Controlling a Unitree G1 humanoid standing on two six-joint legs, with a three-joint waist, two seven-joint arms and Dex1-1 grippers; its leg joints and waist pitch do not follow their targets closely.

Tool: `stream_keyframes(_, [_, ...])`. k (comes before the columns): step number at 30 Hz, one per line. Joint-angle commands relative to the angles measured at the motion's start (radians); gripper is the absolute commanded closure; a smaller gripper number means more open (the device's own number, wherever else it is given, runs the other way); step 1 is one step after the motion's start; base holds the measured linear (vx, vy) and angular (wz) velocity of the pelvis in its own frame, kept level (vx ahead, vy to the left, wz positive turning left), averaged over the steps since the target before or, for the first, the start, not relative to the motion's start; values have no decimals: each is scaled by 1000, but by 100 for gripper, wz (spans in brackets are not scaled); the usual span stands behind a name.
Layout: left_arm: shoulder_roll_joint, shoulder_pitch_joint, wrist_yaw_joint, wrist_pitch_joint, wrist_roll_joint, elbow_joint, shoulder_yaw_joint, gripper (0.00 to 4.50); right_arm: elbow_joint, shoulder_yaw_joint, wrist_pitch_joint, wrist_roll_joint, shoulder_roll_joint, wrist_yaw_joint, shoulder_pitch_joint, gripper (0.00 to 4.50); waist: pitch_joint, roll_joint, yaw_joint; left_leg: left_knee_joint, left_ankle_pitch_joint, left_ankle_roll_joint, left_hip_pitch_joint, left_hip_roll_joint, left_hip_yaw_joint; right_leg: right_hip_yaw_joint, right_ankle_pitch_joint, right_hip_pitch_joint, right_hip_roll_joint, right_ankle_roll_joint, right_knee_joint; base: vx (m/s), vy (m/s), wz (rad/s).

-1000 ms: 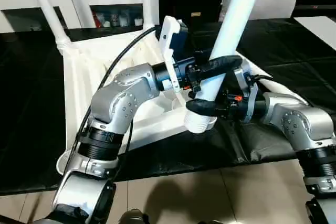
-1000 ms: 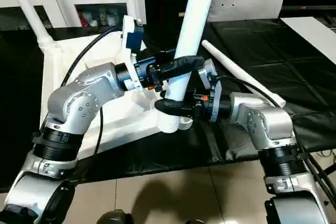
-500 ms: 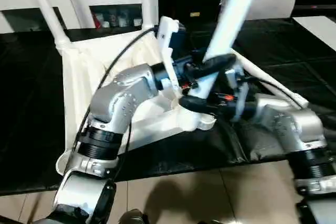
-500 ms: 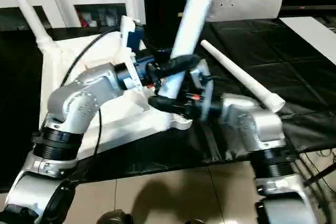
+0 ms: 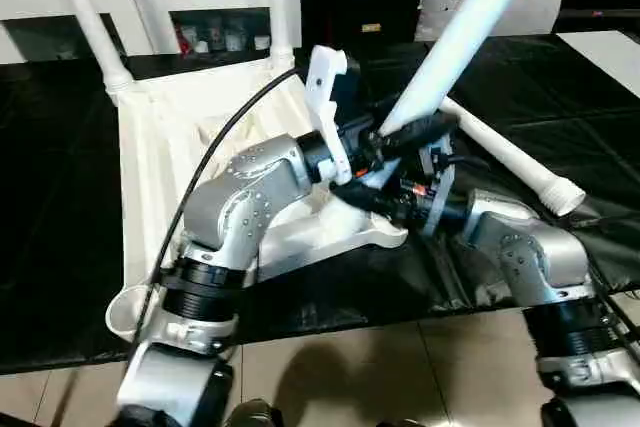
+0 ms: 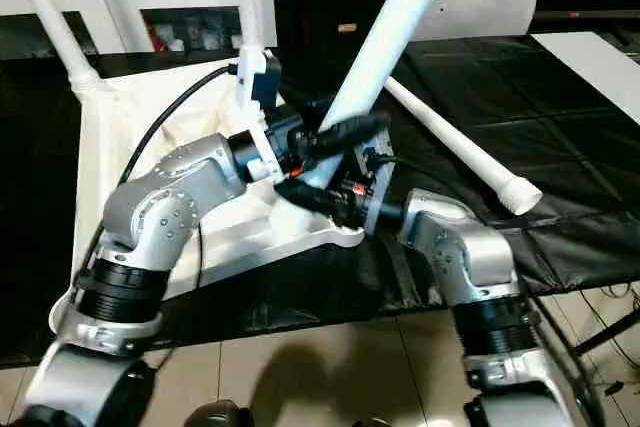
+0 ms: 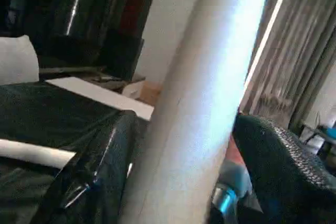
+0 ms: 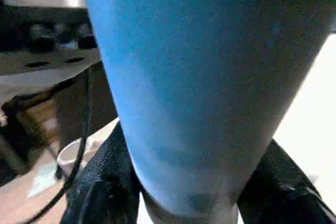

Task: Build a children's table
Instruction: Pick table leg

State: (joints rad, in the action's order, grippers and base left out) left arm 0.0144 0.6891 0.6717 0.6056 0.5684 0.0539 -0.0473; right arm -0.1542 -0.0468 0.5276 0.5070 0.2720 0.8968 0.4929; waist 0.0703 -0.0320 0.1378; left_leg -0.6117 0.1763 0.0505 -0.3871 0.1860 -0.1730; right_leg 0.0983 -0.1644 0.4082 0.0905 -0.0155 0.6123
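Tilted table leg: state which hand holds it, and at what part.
The right hand grips the tilted leg near its lower, thicker end, just above the tabletop corner socket. The left hand's fingers flank the leg slightly higher; they are opening, not clamping it.

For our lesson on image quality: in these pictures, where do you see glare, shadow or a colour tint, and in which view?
Left eye view: the black table cover throws glossy highlights; the robot's shadow falls on the tiled floor. Left wrist view: a bright streak runs along the leg, and the near cover looks soft. Right wrist view: the leg looks blue, very close and unsharp.
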Motion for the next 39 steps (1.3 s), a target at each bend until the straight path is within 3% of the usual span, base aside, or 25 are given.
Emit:
stream_keyframes(1, [23,-11,34,27,70,-66,-30,121,-18,44,17,-13,5,-75,-7,259,-85,13,-6,65,144,-34,11,37,12,-48,-267,-59,58,-161,-79,0,0,0])
stream_keyframes(2, [19,-21,29,31,69,-68,-25,121,-6,41,27,-5,5,-72,-16,259,-82,7,-5,66,150,-35,12,37,12,-49,-266,-58,59,-162,-80,0,0,0])
stream_keyframes(4, [17,-35,20,38,70,-71,-17,121,9,37,30,2,4,-69,-28,259,-83,10,-5,66,145,-39,12,38,12,-49,-256,-59,57,-163,-80,0,0,0])
stream_keyframes(6, [21,-39,13,43,71,-74,-13,82,12,35,22,2,0,-66,-31,259,-82,10,-6,67,157,-39,12,37,11,-48,-278,-59,57,-156,-83,0,0,0])
stream_keyframes(8, [22,-41,11,49,72,-77,-13,82,12,33,14,-2,-2,-64,-31,259,-81,10,-6,68,169,-34,13,38,13,-48,-295,-58,59,-150,-85,0,0,0])
stream_keyframes(11, [7,-43,23,59,49,-88,-44,38,8,15,-6,-26,-4,-65,-31,259,-79,10,-9,70,179,-29,13,38,13,-49,-299,-58,58,-147,-85,0,0,0])
stream_keyframes(15, [10,-47,24,51,61,-100,-40,30,-3,15,-17,-39,-8,-82,-25,259,-79,10,-12,70,172,-26,12,38,13,-50,-284,-59,57,-149,-84,0,0,0])
stream_keyframes(16, [11,-47,23,50,62,-100,-39,5,-3,15,-17,-39,-8,-83,-25,259,-79,9,-12,71,173,-26,13,38,13,-49,-285,-58,58,-150,-84,0,0,0])
stream_keyframes(17, [17,-47,16,42,70,-103,-27,0,-7,16,-19,-42,-8,-88,-23,259,-79,9,-14,70,173,-27,12,38,13,-50,-280,-59,58,-152,-84,0,0,0])
stream_keyframes(18, [27,-47,8,33,85,-103,-8,0,-9,16,-22,-46,-6,-90,-23,259,-81,16,-16,70,169,-28,12,38,12,-49,-274,-61,58,-155,-83,0,0,0])
stream_keyframes(19, [32,-47,4,30,89,-103,0,0,-10,15,-24,-47,-5,-90,-23,259,-81,12,-15,70,165,-29,12,38,12,-49,-272,-61,59,-160,-82,0,0,0])
stream_keyframes(23, [60,-27,-76,-13,88,-68,76,0,-29,27,-44,-61,-10,-113,-15,259,-81,14,-23,67,162,-31,10,36,11,-49,-266,-62,59,-169,-84,0,0,0])
stream_keyframes(27, [71,-6,-144,-51,85,-32,138,0,-38,31,-53,-72,-13,-119,-10,260,-85,15,-27,66,163,-34,7,34,12,-47,-293,-67,59,-151,-84,0,0,0])
stream_keyframes(32, [71,13,-211,-51,64,11,167,0,-41,28,-60,-77,-13,-121,-9,261,-87,13,-29,64,144,-42,9,34,12,-47,-256,-64,55,-151,-81,0,0,0])
stream_keyframes(33, [49,24,-248,-50,-6,41,136,0,-44,22,-67,-84,-13,-123,-8,261,-88,19,-28,64,141,-45,9,35,11,-47,-248,-64,55,-152,-81,0,0,0])
stream_keyframes(36, [11,25,-252,-58,-120,52,47,0,-52,6,-75,-100,-13,-124,-6,261,-88,15,-27,67,138,-47,12,38,14,-48,-252,-61,56,-137,-80,0,0,0])
stream_keyframes(39, [15,26,-250,-64,-136,48,16,0,-60,2,-77,-105,-15,-127,-1,261,-88,16,-22,66,128,-44,11,39,12,-50,-243,-62,60,-154,-79,0,0,0])
